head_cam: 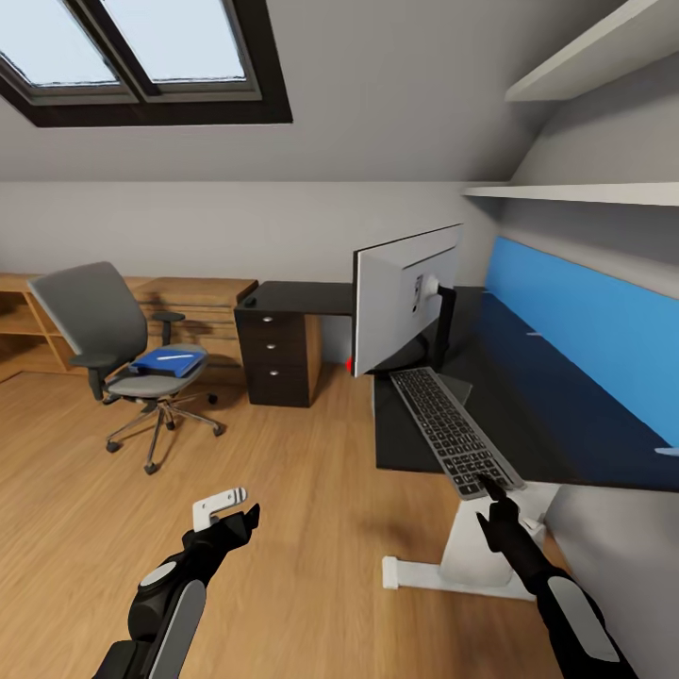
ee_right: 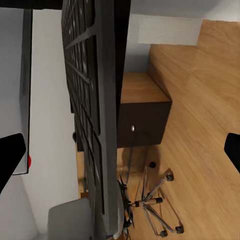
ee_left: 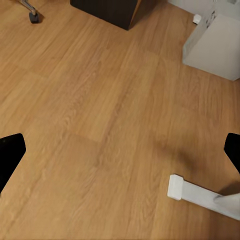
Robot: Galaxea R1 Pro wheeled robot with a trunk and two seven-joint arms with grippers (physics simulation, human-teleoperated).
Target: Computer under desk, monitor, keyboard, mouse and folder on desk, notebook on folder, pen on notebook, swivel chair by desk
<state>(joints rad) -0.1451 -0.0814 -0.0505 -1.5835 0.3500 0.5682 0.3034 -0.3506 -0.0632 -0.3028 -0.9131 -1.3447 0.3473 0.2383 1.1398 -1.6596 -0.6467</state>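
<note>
Your keyboard (head_cam: 455,430) sits in front of the monitor (head_cam: 406,296), near end poking past the desk (head_cam: 528,396) edge. Your right gripper (head_cam: 491,489) is at that end, but it isn't pinching. It looks light, stiff and slick, so grab the thin long edge. Left gripper (head_cam: 231,505) hangs spread wide over the floor.

My arms are black, jointed, each with a light grey oval panel on the forearm. The left gripper (head_cam: 229,510) has black fingers with a white angled bracket on top. The right gripper (head_cam: 494,494), by the keyboard (head_cam: 453,429), is all-black and slim.
</note>
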